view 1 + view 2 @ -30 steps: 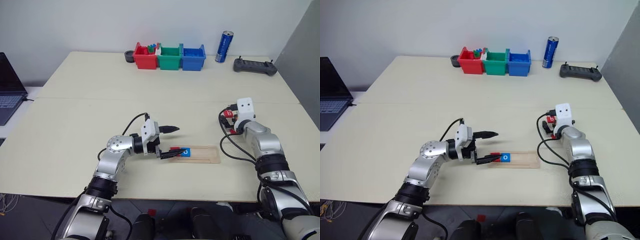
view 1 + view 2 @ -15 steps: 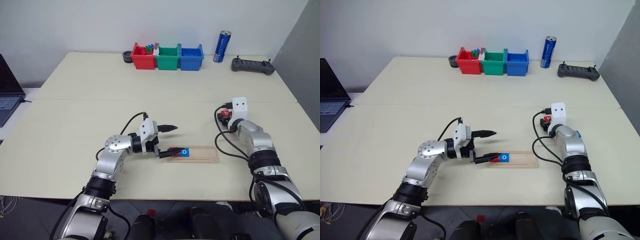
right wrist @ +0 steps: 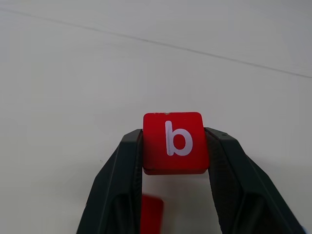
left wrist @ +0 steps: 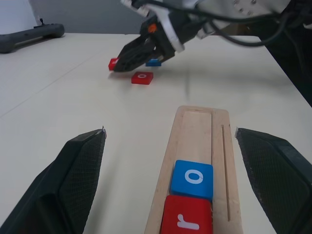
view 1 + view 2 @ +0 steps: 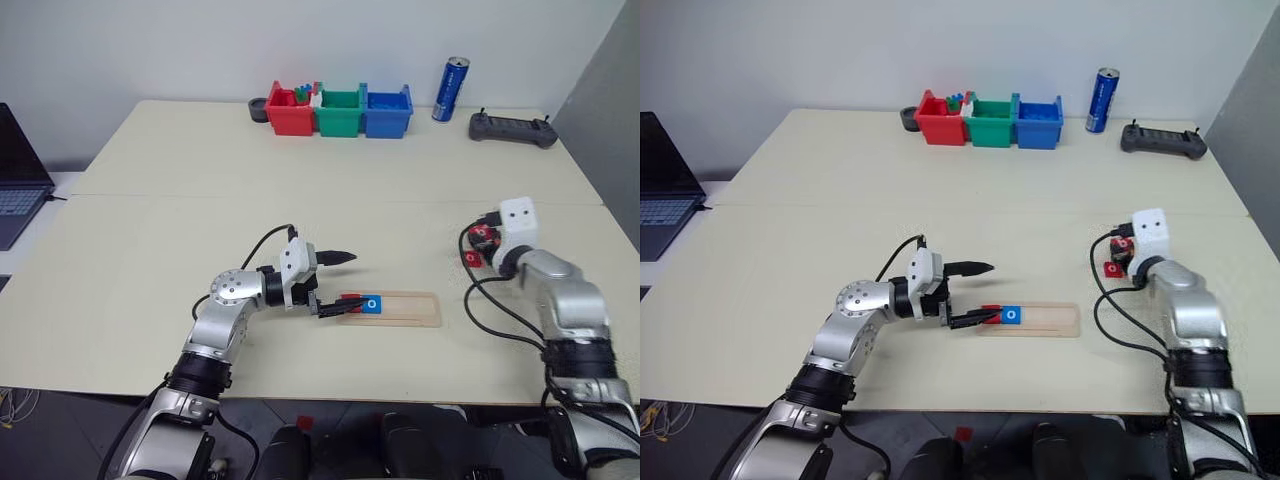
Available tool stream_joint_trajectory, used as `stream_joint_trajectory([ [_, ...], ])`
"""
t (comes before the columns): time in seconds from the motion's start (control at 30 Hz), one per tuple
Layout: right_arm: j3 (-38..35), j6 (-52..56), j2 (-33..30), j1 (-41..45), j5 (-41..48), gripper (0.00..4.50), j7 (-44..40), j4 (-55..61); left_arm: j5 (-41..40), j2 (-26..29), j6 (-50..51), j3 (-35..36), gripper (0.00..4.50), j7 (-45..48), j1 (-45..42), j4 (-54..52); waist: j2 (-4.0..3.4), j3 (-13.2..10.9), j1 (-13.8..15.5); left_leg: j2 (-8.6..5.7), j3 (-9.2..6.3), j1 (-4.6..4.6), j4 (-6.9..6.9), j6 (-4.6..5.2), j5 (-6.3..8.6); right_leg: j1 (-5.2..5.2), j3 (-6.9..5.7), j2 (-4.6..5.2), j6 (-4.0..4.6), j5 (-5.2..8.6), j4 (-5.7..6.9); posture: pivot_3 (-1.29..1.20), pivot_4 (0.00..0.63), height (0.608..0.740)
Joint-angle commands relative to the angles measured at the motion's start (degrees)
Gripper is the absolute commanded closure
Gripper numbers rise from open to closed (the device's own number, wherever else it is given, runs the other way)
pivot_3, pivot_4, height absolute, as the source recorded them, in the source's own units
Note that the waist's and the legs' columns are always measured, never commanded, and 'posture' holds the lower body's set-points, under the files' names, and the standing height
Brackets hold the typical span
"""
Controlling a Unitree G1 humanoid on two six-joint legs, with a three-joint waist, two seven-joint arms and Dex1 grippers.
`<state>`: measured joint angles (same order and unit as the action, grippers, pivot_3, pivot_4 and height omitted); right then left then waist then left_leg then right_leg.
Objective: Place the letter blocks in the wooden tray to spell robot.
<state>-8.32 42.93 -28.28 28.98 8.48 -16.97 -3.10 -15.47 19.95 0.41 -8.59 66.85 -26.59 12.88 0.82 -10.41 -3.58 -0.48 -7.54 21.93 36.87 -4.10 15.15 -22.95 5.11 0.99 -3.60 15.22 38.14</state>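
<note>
red "b" block (image 3: 175, 141) was seen pinched by its two side edges between the right gripper (image 3: 175, 146) fingers, lifted clear of the table — a small, stiff, light tile, probably slick-faced, best held by opposite edges. red "r" block (image 4: 186, 220) and blue "o" block (image 4: 192, 178) were seated touching in the wooden tray (image 4: 200, 122). left gripper (image 4: 170, 185) jaws were spread wide, straddling the tray end, holding nothing.

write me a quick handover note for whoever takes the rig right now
Right gripper: shut on the red b block, lifted off the table.
Left gripper: open, at the left end of the wooden tray.
Done: red r block and blue o block sit in the tray.
Left: place b; a red o block and a blue block wait on the table.
</note>
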Motion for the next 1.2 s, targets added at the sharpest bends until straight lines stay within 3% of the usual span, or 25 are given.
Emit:
stream_joint_trajectory([
  [0.03,-5.8,14.6,-2.7,-9.4,4.9,3.05,-1.0,23.1,-0.8,0.1,-0.7,-0.3,0.00,0.5,0.2,-2.3,-0.06,0.0,0.4,0.00,-0.01,0.03,-0.01,0.00,0.00,-0.02,0.01,-0.01,0.00,0.00,0.00,0.00,0.150,0.740],
  [0.2,-11.8,31.5,2.0,-20.1,8.8,3.05,2.2,45.9,-1.1,0.3,-0.3,-0.4,0.00,0.9,0.5,-2.6,-0.08,0.0,1.0,-0.04,-0.09,0.40,0.02,0.00,0.00,-0.25,-0.07,0.04,0.01,0.01,-0.04,0.00,0.150,0.740],
  [0.4,-11.5,39.4,13.7,-25.9,6.1,3.05,9.9,56.5,-1.3,-0.2,0.5,-1.1,0.00,1.3,0.7,-3.1,-0.10,0.0,0.8,0.02,-0.03,0.29,0.03,0.00,0.00,-0.24,-0.03,-0.04,0.01,0.02,-0.01,0.00,0.150,0.740],
  [0.53,-8.2,39.3,17.6,-28.9,4.6,3.05,12.9,57.4,-1.2,-0.3,0.5,-1.3,0.00,2.0,0.2,-2.4,-0.10,0.0,0.8,0.02,-0.01,0.29,0.03,0.00,-0.01,-0.24,-0.01,-0.03,0.01,0.02,-0.03,0.00,0.150,0.740],
  [1.2,-3.9,32.2,17.0,-28.3,3.5,3.05,13.2,49.1,-1.6,0.9,1.3,-0.7,0.00,1.8,1.4,-4.6,-0.10,0.0,0.5,0.03,-0.02,0.24,0.03,0.00,-0.01,-0.23,-0.02,-0.03,0.01,0.02,-0.01,0.00,0.150,0.740],
])
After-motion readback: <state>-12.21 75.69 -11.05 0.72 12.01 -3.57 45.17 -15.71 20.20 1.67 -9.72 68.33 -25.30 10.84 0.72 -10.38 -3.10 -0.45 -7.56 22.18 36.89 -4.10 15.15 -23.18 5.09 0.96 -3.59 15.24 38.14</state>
